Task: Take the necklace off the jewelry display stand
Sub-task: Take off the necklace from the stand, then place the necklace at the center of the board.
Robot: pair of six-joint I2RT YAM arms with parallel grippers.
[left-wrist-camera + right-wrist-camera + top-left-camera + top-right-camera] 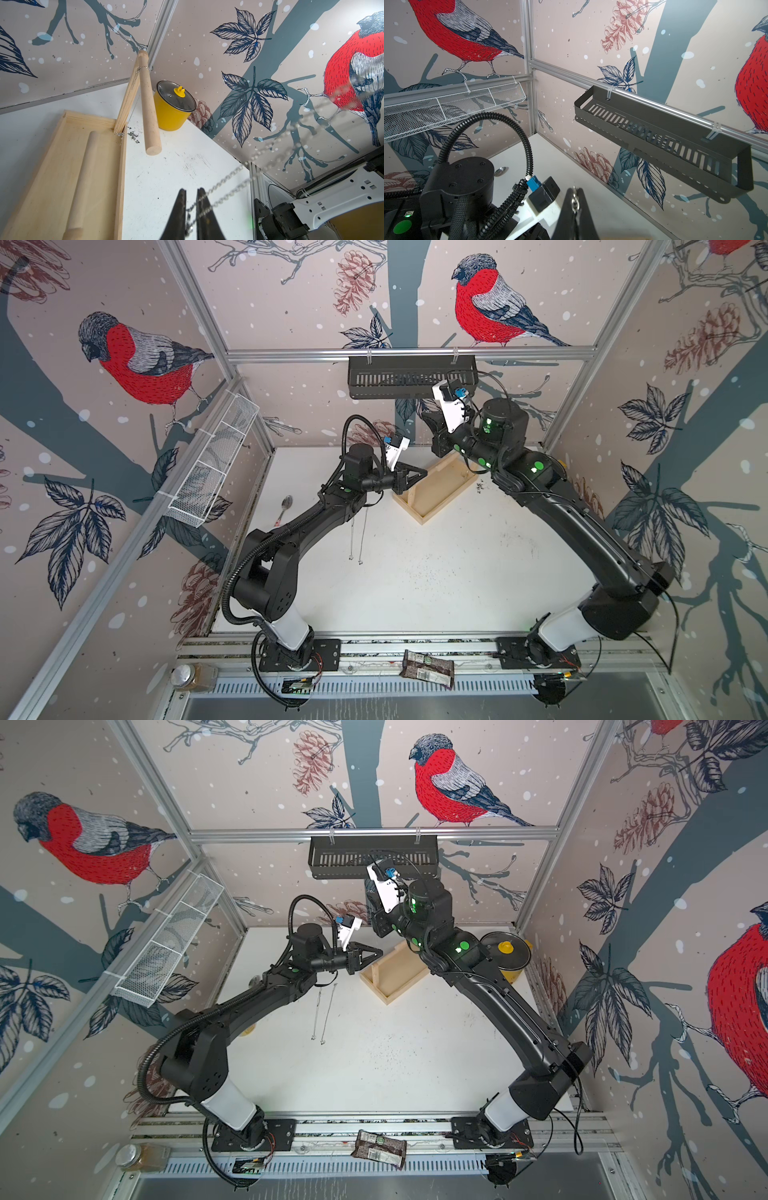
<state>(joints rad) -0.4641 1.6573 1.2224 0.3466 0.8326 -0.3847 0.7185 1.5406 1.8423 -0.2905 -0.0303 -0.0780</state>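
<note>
Holds the left gripper (pixel 191 189) narrow, fingers (pixel 180 207) almost together, with the necklace (pixel 228 176) threaded into the slim gap; seems to pinch it, though the chain blurs there. Runs that necklace in two strands away from the fingers, going out of focus close to the lens. Clamps the right gripper (pixel 574 190) fully closed on a link of the necklace, raised above the tabletop (pixel 155 187) with the black slotted shelf (pixel 654 118) ahead. Finds the jewelry display stand (pixel 52 162) at the far side of the tabletop, just beside the yellow pot (pixel 170 116), the left gripper's tip close by one end in both top views. Shows a second necklace (pixel 143 67) looped over the crossbar (pixel 149 108) next to the upright post (pixel 124 99), trailing down the post into the tray base. Shows a loose dowel (pixel 83 176) lying in that tray, and two thin strands (pixel 363 539) by the left arm in a top view.
</note>
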